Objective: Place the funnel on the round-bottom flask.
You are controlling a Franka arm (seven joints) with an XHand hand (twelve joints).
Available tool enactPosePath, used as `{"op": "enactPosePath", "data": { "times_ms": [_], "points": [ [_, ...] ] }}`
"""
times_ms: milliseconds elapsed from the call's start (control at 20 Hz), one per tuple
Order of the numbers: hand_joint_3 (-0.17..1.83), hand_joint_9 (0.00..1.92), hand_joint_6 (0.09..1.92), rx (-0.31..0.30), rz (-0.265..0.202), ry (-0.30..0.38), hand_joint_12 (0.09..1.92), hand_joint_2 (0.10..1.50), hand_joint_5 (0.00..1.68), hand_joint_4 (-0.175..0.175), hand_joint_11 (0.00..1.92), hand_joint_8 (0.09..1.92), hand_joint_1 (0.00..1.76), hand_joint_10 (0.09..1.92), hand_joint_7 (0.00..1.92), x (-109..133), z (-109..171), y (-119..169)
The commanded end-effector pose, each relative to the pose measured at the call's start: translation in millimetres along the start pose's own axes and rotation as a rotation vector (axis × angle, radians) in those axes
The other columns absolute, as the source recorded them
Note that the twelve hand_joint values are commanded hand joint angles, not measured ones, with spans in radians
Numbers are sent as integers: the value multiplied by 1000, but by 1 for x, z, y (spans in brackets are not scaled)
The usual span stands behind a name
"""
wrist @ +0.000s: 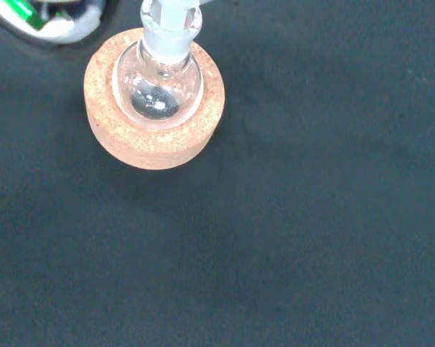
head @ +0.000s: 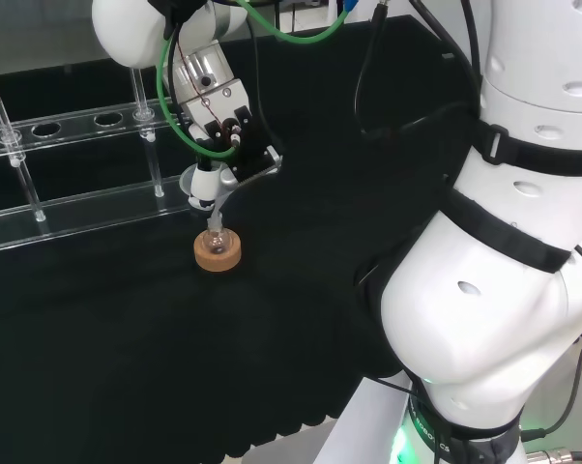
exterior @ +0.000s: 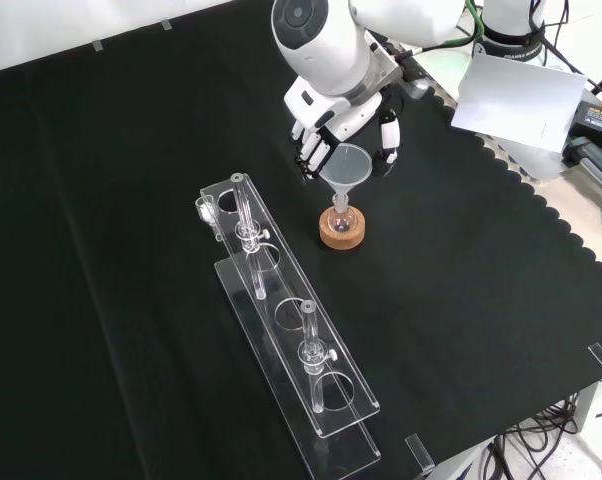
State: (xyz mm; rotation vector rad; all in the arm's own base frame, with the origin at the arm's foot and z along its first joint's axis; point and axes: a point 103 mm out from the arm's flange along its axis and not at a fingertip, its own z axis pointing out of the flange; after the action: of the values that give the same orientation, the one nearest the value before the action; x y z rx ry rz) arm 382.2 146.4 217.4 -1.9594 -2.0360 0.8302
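Directly above the round-bottom flask (exterior: 342, 215), the funnel (exterior: 347, 165) stood upright with its stem pointing down into the flask's neck; the front view showed the stem reaching the neck opening, though how deep it sat could not be told. The funnel's wide translucent cone faced upward, and its rim lay between the dark fingers (exterior: 311, 150) on the view's left and the white thumb (exterior: 388, 133) on the right. The hand (exterior: 333, 112) was partly open around the funnel, fingers curled toward the cone on one side and thumb on the other.

The flask rested in a cork ring (exterior: 342, 232), which served as its stand on the black cloth (exterior: 121, 220). In the wrist view the flask (wrist: 158, 85) appeared as a clear bulb seated in the centre of the cork ring (wrist: 154, 108), with the neck and the funnel stem (wrist: 170, 18) rising toward the camera. In the head view the hand (head: 223, 126) hung over the cork ring (head: 218, 250), with the funnel (head: 200, 188) below the fingers.

A clear plastic rack (exterior: 281, 320) with round holes lay just left of the cork ring in the front view, running toward the lower right; two clear upright posts (exterior: 243, 205) stood on it. In the head view the same rack (head: 69, 164) lay beyond the cork ring, at the left.
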Motion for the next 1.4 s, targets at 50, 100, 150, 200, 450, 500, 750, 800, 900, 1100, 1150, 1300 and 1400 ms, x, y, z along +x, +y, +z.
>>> {"op": "enactPosePath", "data": {
  "times_ms": [50, 100, 150, 200, 450, 500, 750, 800, 900, 1100, 1150, 1300, 1400],
  "points": [
    [585, 797, 465, 8, -3, 3, 1260, 778, 587, -1, 587, 657, 790, 500, 521, 0, 1, 1],
    [585, 796, 464, 11, -3, 2, 1260, 777, 584, -1, 586, 657, 789, 500, 521, 0, 1, 1],
    [585, 794, 464, 13, -2, 0, 1260, 776, 581, -2, 586, 656, 788, 500, 519, 0, 1, 1],
    [585, 793, 463, 14, -3, 2, 1259, 776, 577, -3, 585, 656, 786, 500, 518, 0, 2, 1],
    [584, 780, 451, 20, -7, 1, 1260, 767, 543, -9, 581, 655, 777, 499, 506, 4, 4, 2],
    [583, 778, 448, 21, -8, 1, 1260, 766, 535, -10, 580, 654, 775, 499, 504, 4, 4, 2],
    [584, 767, 435, 23, -16, 11, 1261, 757, 510, -14, 576, 656, 764, 501, 493, -2, -4, -4],
    [584, 765, 433, 23, -19, 12, 1261, 755, 507, -15, 574, 656, 762, 502, 491, -2, -7, -6],
    [585, 762, 428, 21, -30, 16, 1261, 753, 500, -16, 572, 657, 758, 503, 487, -3, -7, -6],
    [587, 753, 416, 12, -53, 26, 1263, 748, 480, -19, 568, 658, 753, 506, 476, -3, -6, -6],
    [587, 748, 412, 11, -56, 27, 1263, 747, 476, -19, 567, 658, 752, 506, 472, -4, -5, -6],
    [593, 729, 388, 17, -60, 14, 1271, 739, 467, -20, 558, 672, 747, 523, 456, -6, -1, -6],
    [596, 720, 376, 19, -61, 7, 1273, 736, 462, -21, 554, 678, 745, 531, 450, -6, -1, -6]
  ]
}}
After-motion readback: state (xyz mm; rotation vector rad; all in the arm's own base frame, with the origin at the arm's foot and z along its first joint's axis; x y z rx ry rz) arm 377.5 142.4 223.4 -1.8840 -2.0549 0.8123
